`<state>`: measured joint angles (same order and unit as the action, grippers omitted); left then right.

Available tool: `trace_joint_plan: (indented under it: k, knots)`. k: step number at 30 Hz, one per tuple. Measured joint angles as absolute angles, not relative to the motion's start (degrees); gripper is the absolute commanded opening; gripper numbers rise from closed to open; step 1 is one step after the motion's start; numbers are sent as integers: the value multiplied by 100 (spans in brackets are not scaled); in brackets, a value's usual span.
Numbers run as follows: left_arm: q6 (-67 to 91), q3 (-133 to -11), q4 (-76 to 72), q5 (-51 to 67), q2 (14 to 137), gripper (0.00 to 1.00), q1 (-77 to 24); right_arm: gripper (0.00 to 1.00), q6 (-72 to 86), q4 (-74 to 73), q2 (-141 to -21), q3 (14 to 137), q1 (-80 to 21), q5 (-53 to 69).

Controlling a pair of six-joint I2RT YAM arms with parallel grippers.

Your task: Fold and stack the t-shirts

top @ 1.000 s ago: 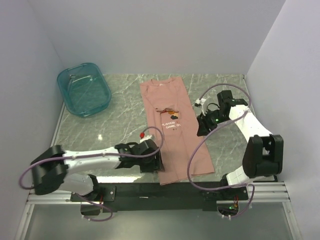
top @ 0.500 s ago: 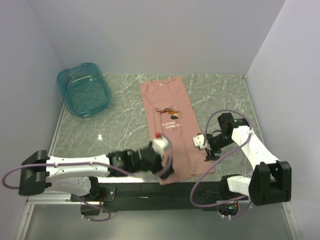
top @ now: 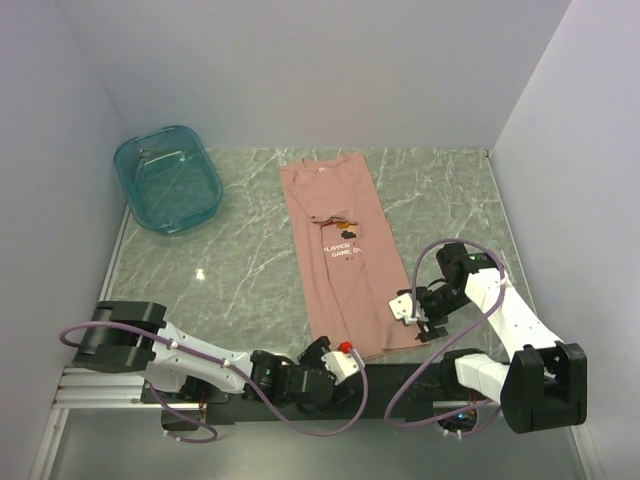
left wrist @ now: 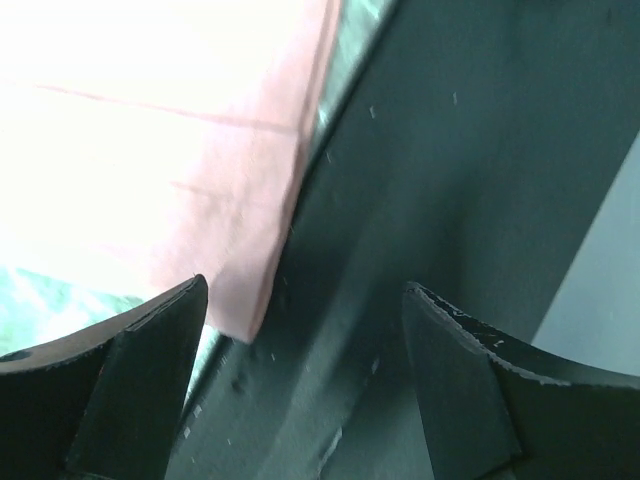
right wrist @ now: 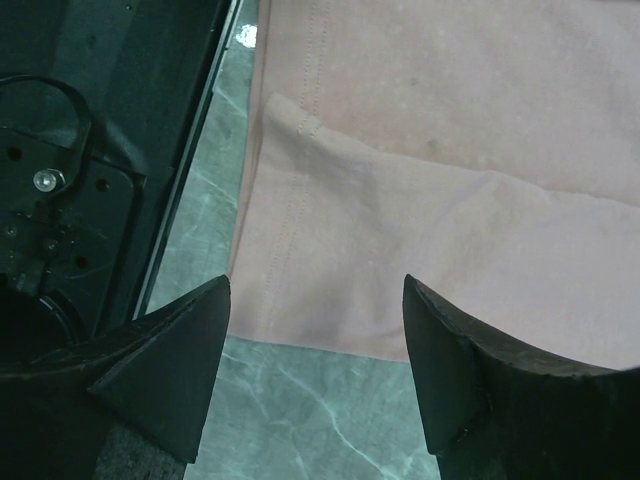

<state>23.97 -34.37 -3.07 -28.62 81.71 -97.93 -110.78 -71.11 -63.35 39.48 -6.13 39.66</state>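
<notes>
Setup for the cross fold, looks like: t-shirt point(top: 340, 250) lying as a long strip, left gripper point(left wrist: 305, 340) and right gripper point(right wrist: 315, 320) spread wide, empty, at near hem corners.

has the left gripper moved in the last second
Yes. The left gripper has swung toward the near edge and a little right. It was beside the shirt's left edge and now sits at its near-left corner, jaws open.
</notes>
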Motion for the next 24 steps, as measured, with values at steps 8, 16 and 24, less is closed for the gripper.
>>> trace_joint_plan:
  k: [8, 16, 24]
  knots:
    - [2143, -3277, -753, -3094, 8171, 76, -9564, 74, -11037, -7113, -6335, 3837, -613, 4016]
    - [1564, -3256, -873, -2432, 8154, 69, -8729, 72, -10912, -7091, -6335, 3824, -613, 4034]
    - [1288, -3120, -875, -1756, 7767, 72, -8718, 72, -10842, -7050, -6337, 3824, -613, 4058]
